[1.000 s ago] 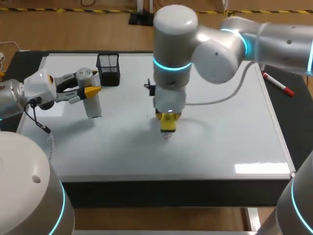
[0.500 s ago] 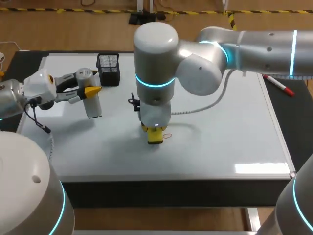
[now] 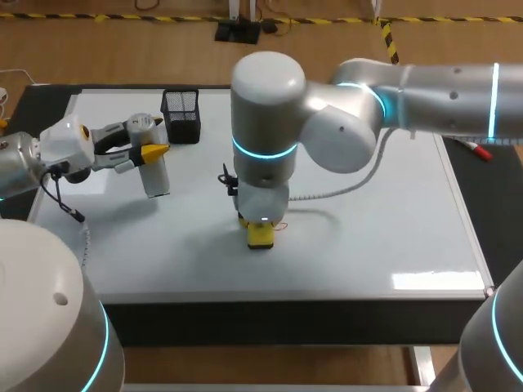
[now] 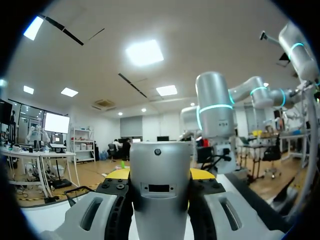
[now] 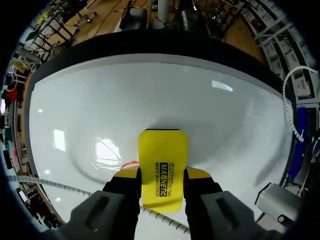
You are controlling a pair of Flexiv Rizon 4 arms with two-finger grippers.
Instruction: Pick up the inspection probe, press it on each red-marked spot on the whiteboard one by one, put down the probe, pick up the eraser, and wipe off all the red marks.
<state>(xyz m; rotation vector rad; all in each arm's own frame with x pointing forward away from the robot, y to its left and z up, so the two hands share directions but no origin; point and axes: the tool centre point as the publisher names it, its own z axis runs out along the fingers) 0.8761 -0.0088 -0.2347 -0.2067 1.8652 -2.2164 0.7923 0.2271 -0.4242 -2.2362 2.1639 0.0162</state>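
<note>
We note the right end effector [image 3: 260, 232] pinching the yellow eraser [image 3: 261, 238], set down near the whiteboard [image 3: 368, 220] centre. A red mark [image 3: 281, 225] sits at its 2 o'clock. The left end effector [image 3: 147, 153], at the board's 10 o'clock, clamps the probe [image 3: 156, 178].

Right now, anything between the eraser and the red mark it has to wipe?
Nothing visible. The eraser, held in the right gripper, sits on the whiteboard with the red mark right at its edge, only bare board there. Part of the mark may be hidden under it.
</note>
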